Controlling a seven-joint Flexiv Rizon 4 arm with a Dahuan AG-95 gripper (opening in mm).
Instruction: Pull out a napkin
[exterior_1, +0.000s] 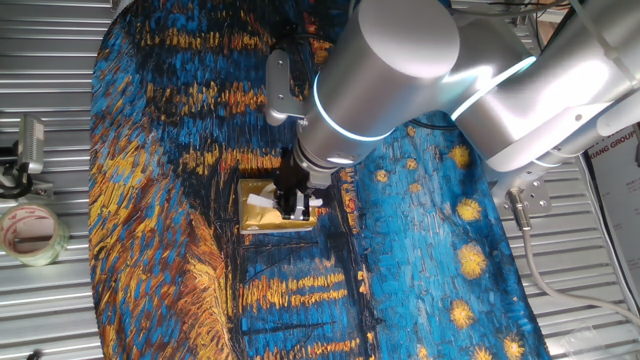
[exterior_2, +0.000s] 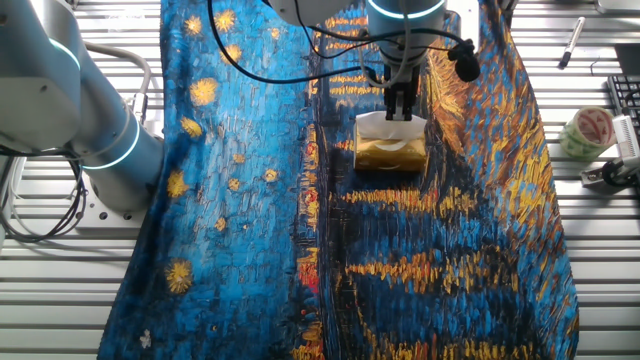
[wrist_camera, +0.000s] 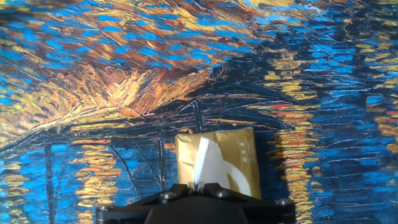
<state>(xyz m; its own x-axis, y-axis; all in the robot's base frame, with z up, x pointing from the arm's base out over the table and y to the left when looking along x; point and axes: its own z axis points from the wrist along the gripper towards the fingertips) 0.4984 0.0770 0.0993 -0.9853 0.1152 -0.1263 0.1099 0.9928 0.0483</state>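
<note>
The shiny gold tissue box (exterior_1: 268, 218) lies on the painted blue and gold cloth (exterior_1: 420, 250). It also shows in the other fixed view (exterior_2: 392, 154) and in the hand view (wrist_camera: 242, 152). The white napkin (wrist_camera: 208, 163) rises out of the box's slot up to my fingers; it also shows in the other fixed view (exterior_2: 376, 124). My gripper (wrist_camera: 198, 185) hangs straight over the box with its jaws closed together on the napkin's top edge. It also shows in one fixed view (exterior_1: 297, 206) and the other fixed view (exterior_2: 400, 112). The fingertips hide the pinched edge.
A roll of tape (exterior_1: 30, 232) lies off the cloth on the slatted metal table, also seen in the other fixed view (exterior_2: 590, 130). A pen (exterior_2: 570, 42) lies at the far right. The arm's body (exterior_2: 95, 125) stands beside the cloth.
</note>
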